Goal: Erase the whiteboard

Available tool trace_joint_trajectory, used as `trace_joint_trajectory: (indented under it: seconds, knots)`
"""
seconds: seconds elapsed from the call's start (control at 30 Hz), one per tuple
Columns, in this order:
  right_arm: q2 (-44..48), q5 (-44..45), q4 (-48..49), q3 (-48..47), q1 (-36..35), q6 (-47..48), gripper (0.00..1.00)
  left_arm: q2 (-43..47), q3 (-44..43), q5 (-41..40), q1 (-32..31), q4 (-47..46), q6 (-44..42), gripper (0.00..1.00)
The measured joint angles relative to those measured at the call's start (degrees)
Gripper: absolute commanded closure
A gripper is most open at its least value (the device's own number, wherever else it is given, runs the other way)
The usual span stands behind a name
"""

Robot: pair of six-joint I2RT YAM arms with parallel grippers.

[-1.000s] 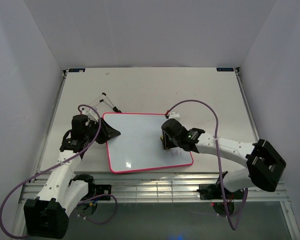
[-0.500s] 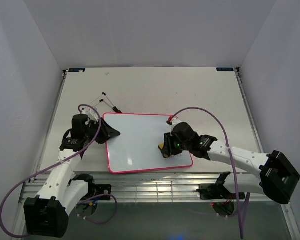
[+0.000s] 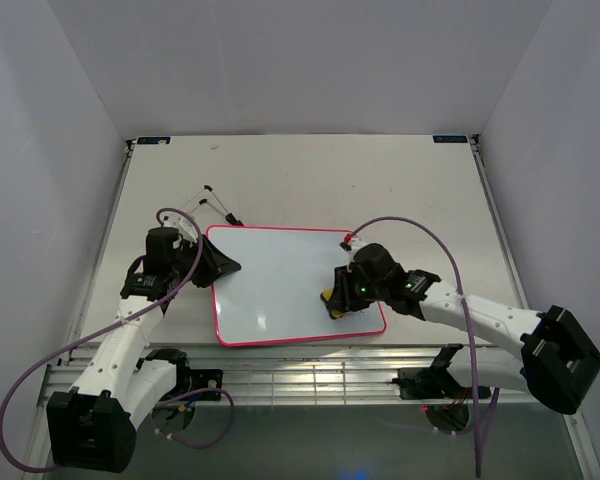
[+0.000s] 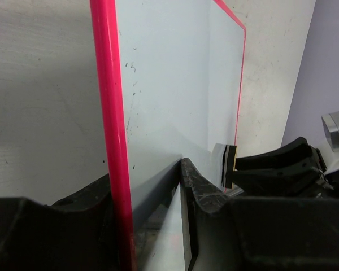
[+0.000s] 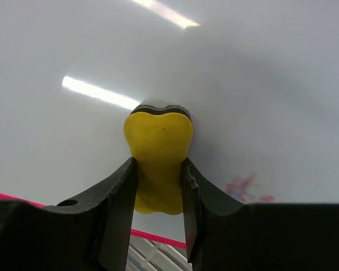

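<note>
The whiteboard (image 3: pixel 270 285) lies flat mid-table, white with a thin pink-red frame (image 4: pixel 108 113). My left gripper (image 3: pixel 223 264) is shut on its left edge, one finger under the frame and the other on the white face (image 4: pixel 175 84). My right gripper (image 3: pixel 333 300) is shut on the yellow eraser (image 5: pixel 158 152) and presses it onto the board near the front right corner. A faint pink smear of writing (image 5: pixel 246 189) shows just right of the eraser. In the left wrist view the eraser (image 4: pixel 230 165) stands on the board's far end.
The board's thin silver stand legs (image 3: pixel 212 200) stick out at its back left corner. A slatted grille (image 3: pixel 310 375) runs along the table's near edge, just beyond the board's frame (image 5: pixel 152 234). Purple cables loop over both arms. Walls enclose the table on three sides.
My right gripper has slid the eraser from the board's right middle toward the front right corner, over the pink writing, which no longer shows from above. The left arm has not moved.
</note>
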State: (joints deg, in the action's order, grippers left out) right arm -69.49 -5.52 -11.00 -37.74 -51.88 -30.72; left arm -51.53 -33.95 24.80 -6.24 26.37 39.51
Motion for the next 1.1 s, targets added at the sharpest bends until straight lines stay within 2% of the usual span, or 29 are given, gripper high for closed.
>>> trace_joint_trajectory:
  seconds: [0.17,0.37,0.67,0.97,1.1]
  knots:
    - [7.8,0.3,-4.0,8.6,9.7,-0.4,0.63,0.0,-0.9,-0.9,-0.3,0.9,0.3,1.00]
    - [4.5,-1.4,-4.5,7.5,12.6,-1.7,0.63,0.4,-1.7,-2.9,-0.3,2.4,0.9,1.00]
    - [3.1,-1.0,-6.5,8.3,21.7,-2.6,0.63,1.6,-2.6,-5.4,-0.4,4.0,1.9,1.00]
    - [3.9,-3.5,-8.0,7.8,21.5,0.2,0.64,1.9,-2.6,-5.1,-0.3,3.6,1.6,1.00]
    - [6.9,-4.9,-7.5,8.2,14.9,-0.1,0.65,1.6,-2.6,-4.7,0.0,3.5,1.0,1.00]
